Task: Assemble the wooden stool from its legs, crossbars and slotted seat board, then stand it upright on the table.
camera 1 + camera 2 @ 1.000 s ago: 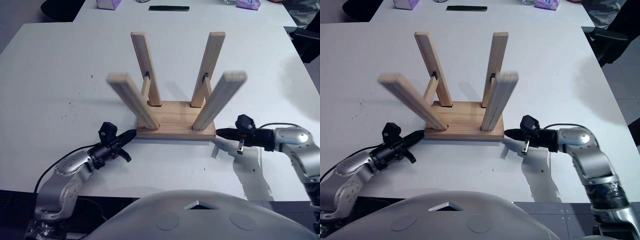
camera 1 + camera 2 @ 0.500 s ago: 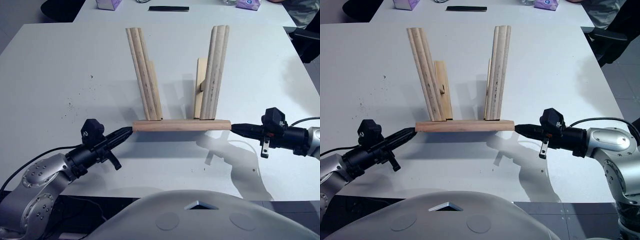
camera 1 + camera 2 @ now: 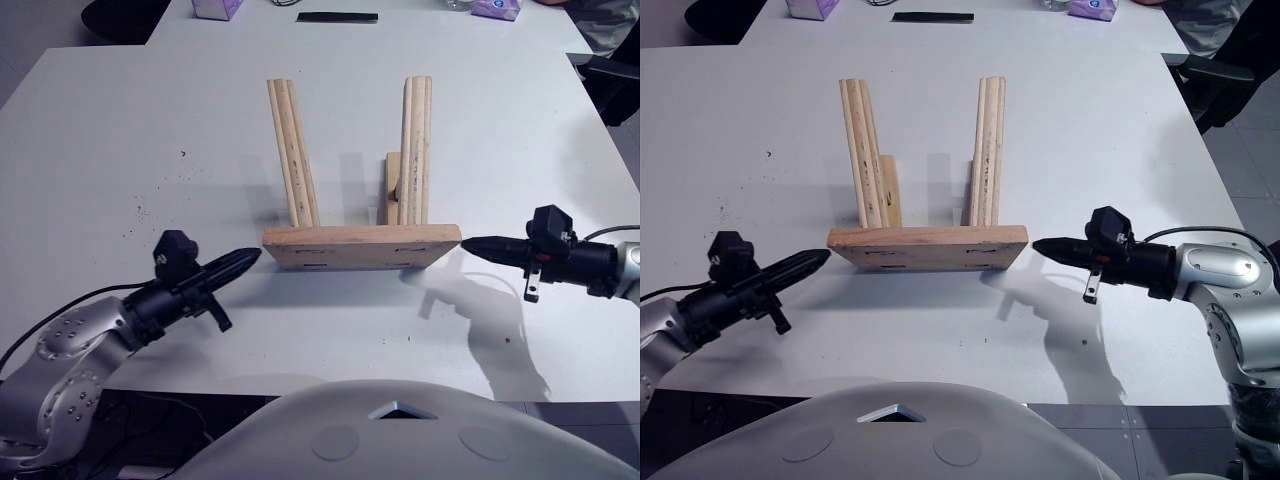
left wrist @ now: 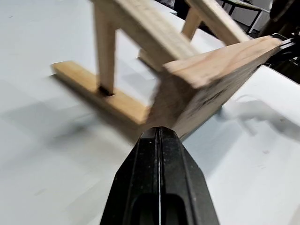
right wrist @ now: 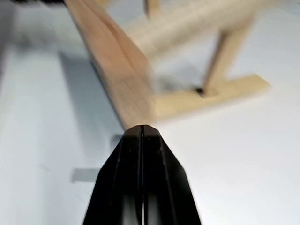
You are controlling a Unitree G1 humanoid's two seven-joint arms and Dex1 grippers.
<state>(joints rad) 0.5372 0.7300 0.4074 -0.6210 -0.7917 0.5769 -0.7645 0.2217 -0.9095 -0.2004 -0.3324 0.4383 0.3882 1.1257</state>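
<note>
Left gripper (image 3: 252, 256): fingers pressed together into one dark point with nothing between them. It is held low over the table (image 3: 120, 120), near the near edge on the left side, and points at the left end of the seat board.
Right gripper (image 3: 468, 243): fingers likewise pressed together and holding nothing. It is low over the table's near right part, with its tip just beside the right end of the seat board.
Contact: each tip is right at a board end, but it cannot be told whether either one touches the wood.
Stool (image 3: 350, 200): assembled and lying on its side between the two grippers, about midway between the table's left and right edges.
Seat board (image 3: 360, 247): stands on its long edge with its broad face turned toward the near edge. Small dark slots show on that face.
Legs (image 3: 293, 155): two pairs run from the board toward the far edge, spreading slightly apart.
Crossbar (image 4: 105, 58): joins two legs on the left side.
Far edge: a flat black strip (image 3: 337, 17) lies between two purple packs (image 3: 217, 8).
</note>
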